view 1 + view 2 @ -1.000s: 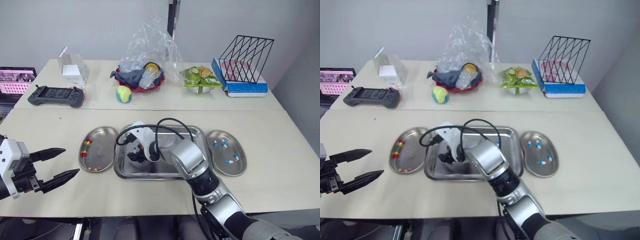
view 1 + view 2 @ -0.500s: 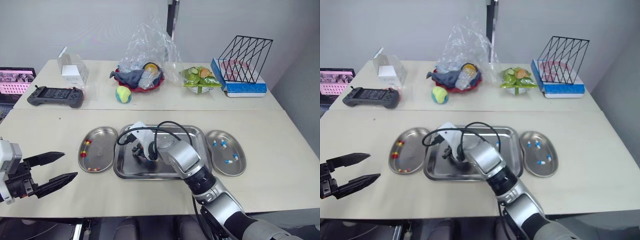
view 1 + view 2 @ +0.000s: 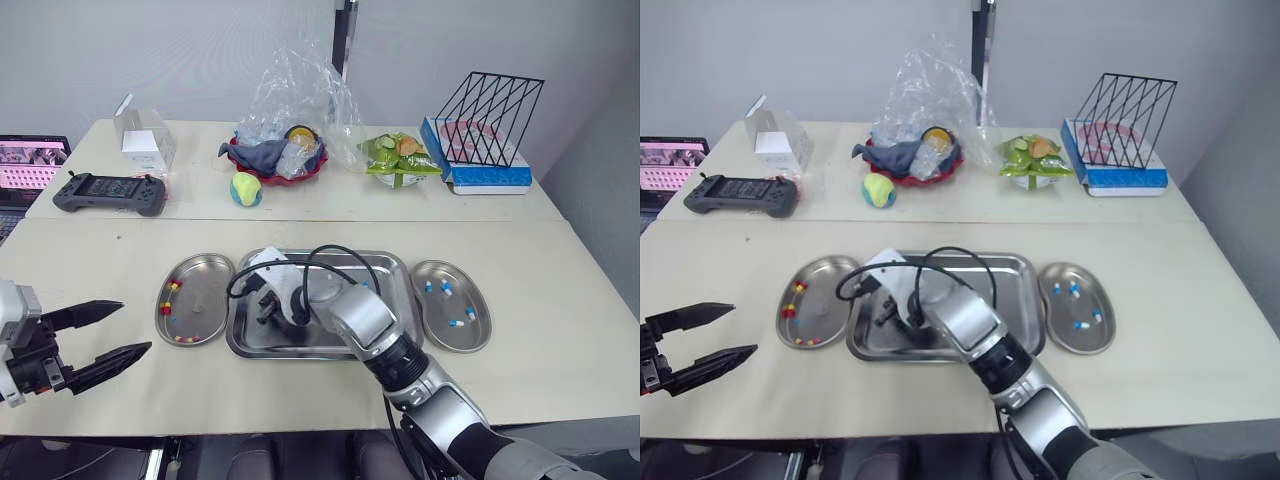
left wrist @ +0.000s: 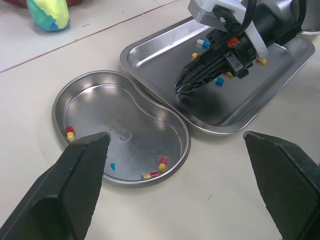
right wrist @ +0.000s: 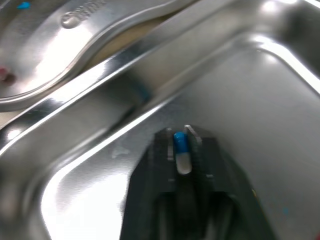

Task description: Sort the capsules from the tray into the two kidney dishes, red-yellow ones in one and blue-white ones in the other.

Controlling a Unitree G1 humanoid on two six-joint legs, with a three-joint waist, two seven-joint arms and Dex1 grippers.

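Right gripper (image 5: pixel 180 145): you have it pinched shut on a blue-white capsule (image 5: pixel 181 152), inside the left end of the tray (image 4: pixel 160 65), near the left kidney dish (image 3: pixel 205 300) that holds red-yellow capsules (image 3: pixel 170 296). Left gripper (image 3: pixel 136 326): wide apart and empty-handed, hanging above the table's (image 3: pixel 560 300) left side.

No legible text, stamp (image 5: pixel 82 13) on kidney dish (image 5: pixel 40 50) unreadable
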